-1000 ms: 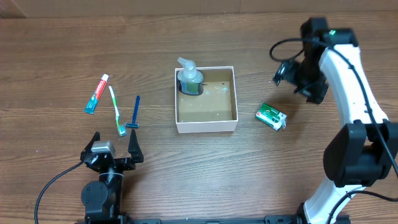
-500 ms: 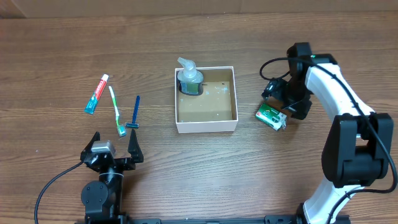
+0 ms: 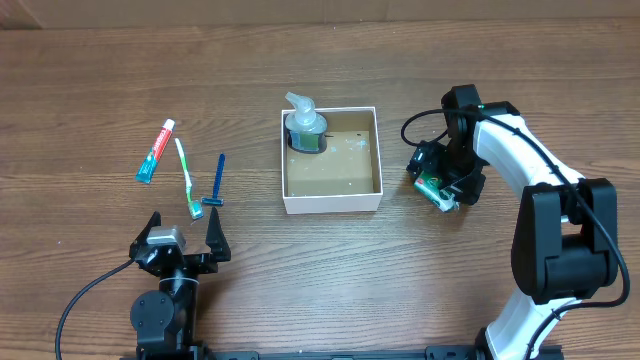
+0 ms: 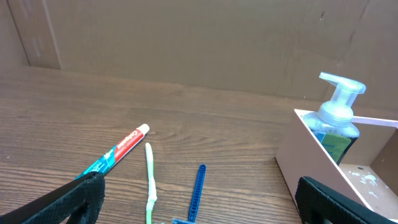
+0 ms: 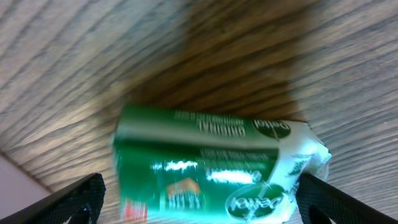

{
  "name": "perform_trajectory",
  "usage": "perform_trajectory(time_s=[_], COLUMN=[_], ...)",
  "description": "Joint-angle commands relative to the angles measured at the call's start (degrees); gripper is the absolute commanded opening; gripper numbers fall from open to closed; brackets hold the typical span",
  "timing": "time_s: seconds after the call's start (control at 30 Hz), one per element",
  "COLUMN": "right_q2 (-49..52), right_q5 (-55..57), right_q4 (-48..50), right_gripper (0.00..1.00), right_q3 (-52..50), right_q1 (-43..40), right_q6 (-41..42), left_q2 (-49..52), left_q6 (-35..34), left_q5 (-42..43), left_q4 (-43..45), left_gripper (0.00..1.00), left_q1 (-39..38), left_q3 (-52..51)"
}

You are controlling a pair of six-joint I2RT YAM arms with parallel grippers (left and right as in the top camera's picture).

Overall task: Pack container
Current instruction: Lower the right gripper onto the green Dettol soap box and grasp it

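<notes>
Right gripper (image 3: 440,181) – jaws spread – has swung in and down to straddle the green soap packet (image 5: 205,165) just right of the container (image 3: 331,205), which sits mid-table holding only a pump bottle (image 3: 305,128) – a grasp looks imminent.

Shallow white container (image 3: 331,203), brown-floored, sits upright, open-topped.

Soap (image 5: 211,168) fills the gap between the spread fingers of the right claw (image 3: 437,184). Left of it the box (image 3: 332,203) wall blocks; the table strip (image 3: 396,186) between seems narrow, the arm (image 3: 510,140) hiding part. Inside, the bottle (image 3: 305,128) takes the corner farthest from that claw; the other floor is free. Ahead of the left claw (image 3: 182,224), razor (image 3: 218,178), toothbrush (image 3: 187,178) and toothpaste (image 3: 155,152) lie with slim gaps.
</notes>
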Motion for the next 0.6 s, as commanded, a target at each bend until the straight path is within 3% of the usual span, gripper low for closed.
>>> perform_trajectory(time_s=[0.0, 0.4, 0.43, 0.5, 0.57], right_q2=[-0.5, -0.5, -0.5, -0.5, -0.5], right_q5=[0.3, 0.3, 0.5, 1.3, 1.8], right_q4=[1.8, 5.3, 5.3, 5.1, 4.7], right_gripper=[1.0, 1.0, 0.96, 0.79, 0.54], right_q3=[-4.0, -7.0, -7.0, -7.0, -7.0], right_q1=[-0.2, -0.2, -0.2, -0.2, -0.2], right_q6=[2.2, 3.1, 3.1, 3.1, 3.1], left_q2=[-0.6, -0.6, -0.6, -0.6, -0.6], left_q6=[0.9, 0.9, 0.9, 0.9, 0.9], left_q5=[-0.5, -0.5, -0.5, -0.5, -0.5], left_q4=[-0.1, -0.1, -0.1, -0.1, -0.1], left_gripper=[1.0, 1.0, 1.0, 1.0, 1.0], left_q1=[-0.2, -0.2, -0.2, -0.2, -0.2], left_q3=[-0.2, -0.2, -0.2, -0.2, -0.2])
